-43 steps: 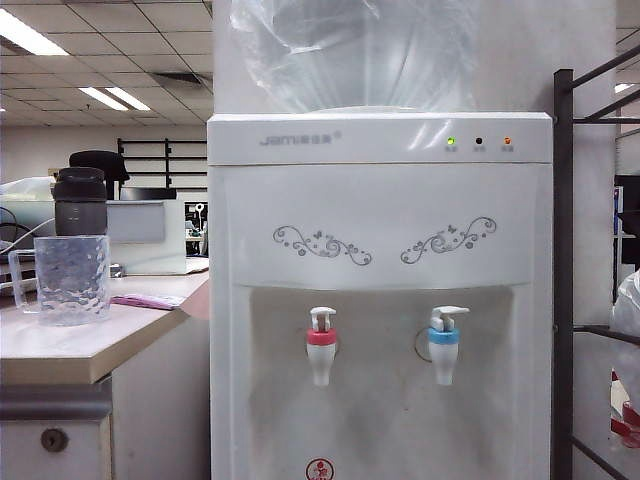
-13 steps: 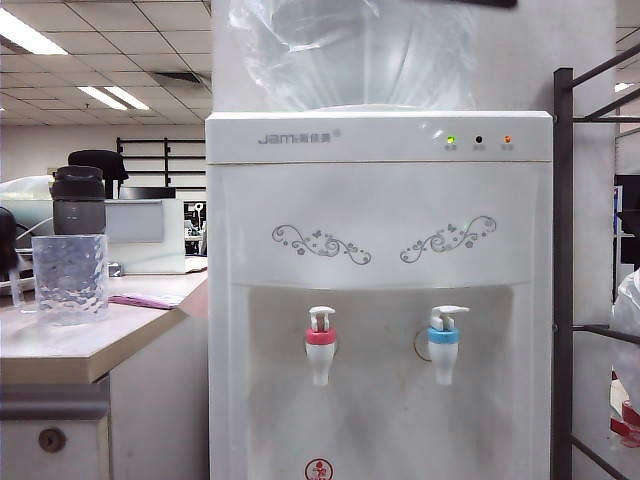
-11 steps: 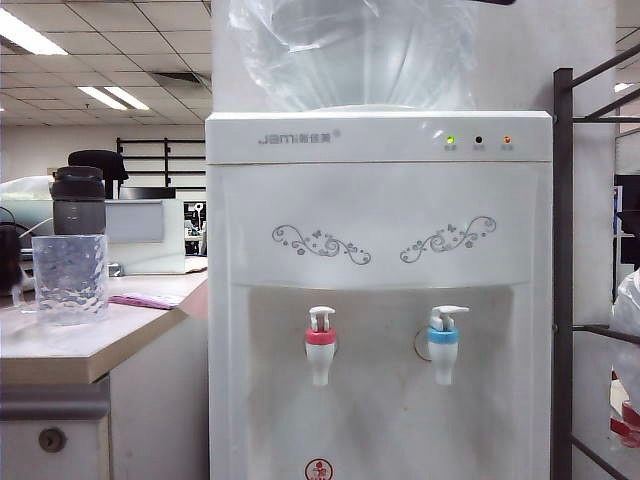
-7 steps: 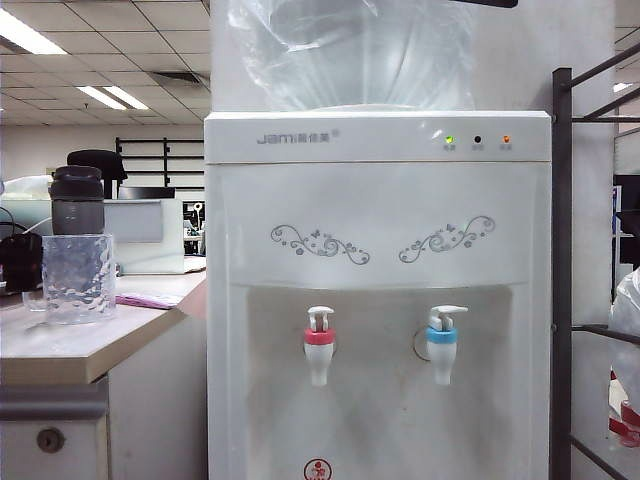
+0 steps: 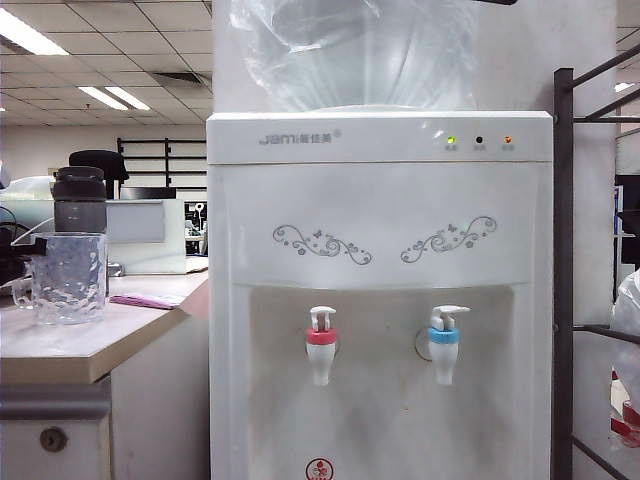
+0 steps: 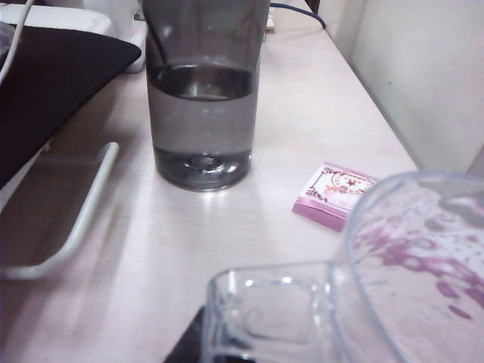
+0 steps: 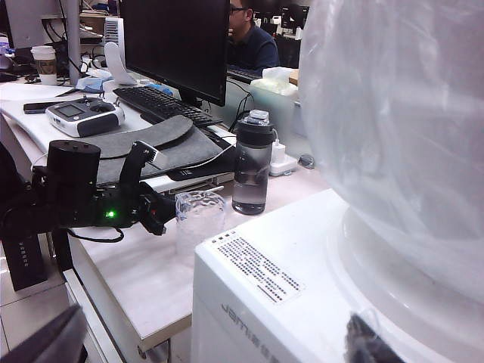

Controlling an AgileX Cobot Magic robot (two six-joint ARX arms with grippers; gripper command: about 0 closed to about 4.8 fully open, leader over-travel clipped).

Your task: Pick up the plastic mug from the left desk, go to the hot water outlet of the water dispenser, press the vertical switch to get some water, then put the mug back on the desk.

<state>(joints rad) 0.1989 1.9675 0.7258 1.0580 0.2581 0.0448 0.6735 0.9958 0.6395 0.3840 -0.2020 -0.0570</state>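
Observation:
The clear dimpled plastic mug (image 5: 68, 278) stands on the left desk (image 5: 90, 350), its loop handle (image 6: 265, 318) turned away from the water dispenser (image 5: 380, 200). My left gripper (image 6: 227, 349) is shut on that handle; it shows as a dark shape (image 5: 10, 262) at the desk's far left and beside the mug (image 7: 198, 219) in the right wrist view. My right gripper (image 7: 204, 344) hangs open above the dispenser's top, holding nothing. The hot water outlet (image 5: 322, 350) with its red collar carries the vertical switch (image 5: 322, 318); nothing touches it.
A dark grey bottle (image 5: 80, 200) stands just behind the mug. A pink packet (image 5: 145, 300) lies on the desk toward the dispenser. The blue-collared tap (image 5: 444, 345) is right of the red one. A black rack (image 5: 563, 270) stands right of the dispenser and the big clear bottle (image 5: 350, 50).
My left gripper came in from the left edge to the mug's handle and closed on it. The mug shifted slightly on the desk. The right gripper moved up and opened.

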